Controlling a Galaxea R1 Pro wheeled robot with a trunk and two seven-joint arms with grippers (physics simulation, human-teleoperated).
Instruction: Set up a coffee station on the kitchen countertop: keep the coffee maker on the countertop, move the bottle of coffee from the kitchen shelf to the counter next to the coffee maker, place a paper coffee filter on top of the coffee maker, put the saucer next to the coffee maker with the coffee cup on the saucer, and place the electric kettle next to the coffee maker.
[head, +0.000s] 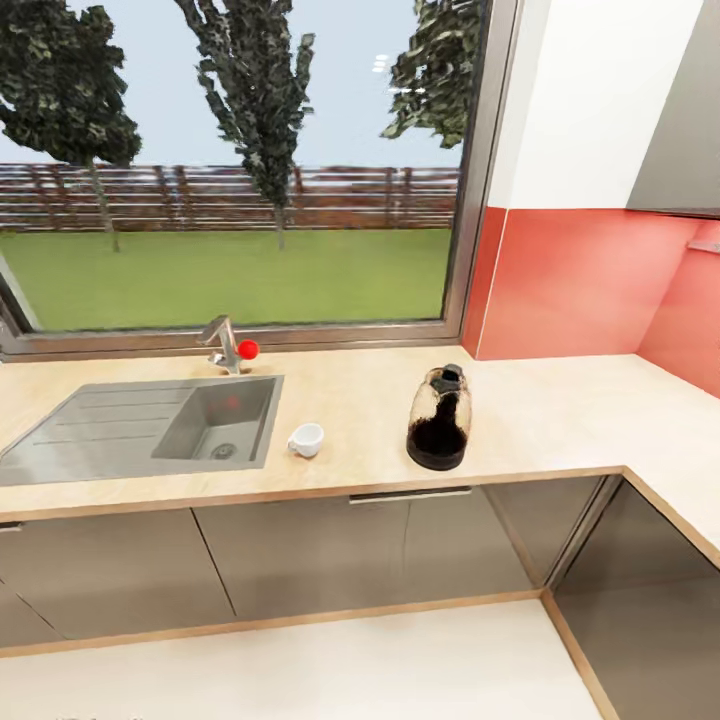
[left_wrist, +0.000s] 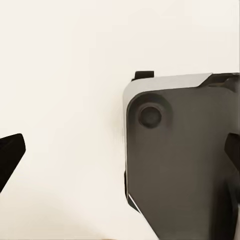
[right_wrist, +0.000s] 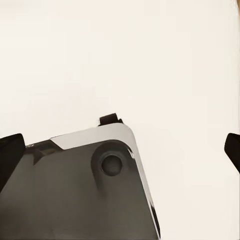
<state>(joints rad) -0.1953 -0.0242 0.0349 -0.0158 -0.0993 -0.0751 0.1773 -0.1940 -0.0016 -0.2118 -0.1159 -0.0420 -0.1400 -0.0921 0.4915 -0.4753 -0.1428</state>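
The electric kettle (head: 439, 420), egg-shaped with a brownish see-through body and black lid, stands upright near the front edge of the tan kitchen countertop (head: 560, 410). The white coffee cup (head: 307, 439) sits to its left, beside the sink. My left gripper (left_wrist: 120, 152) is open, with one dark fingertip (left_wrist: 10, 155) at each side of its wrist view and nothing between them. My right gripper (right_wrist: 120, 150) is open too, its fingertips (right_wrist: 10, 155) wide apart over pale floor. The coffee maker, bottle of coffee, saucer, paper filter and kitchen shelf are out of view.
A steel sink (head: 140, 430) with a faucet (head: 226, 345) lies at the counter's left under a large window. Grey cabinet fronts (head: 300, 550) run below. The counter turns a corner at the right (head: 680, 490) by a red backsplash (head: 570, 285). Both wrist views show my grey base (left_wrist: 185, 165) (right_wrist: 75, 195).
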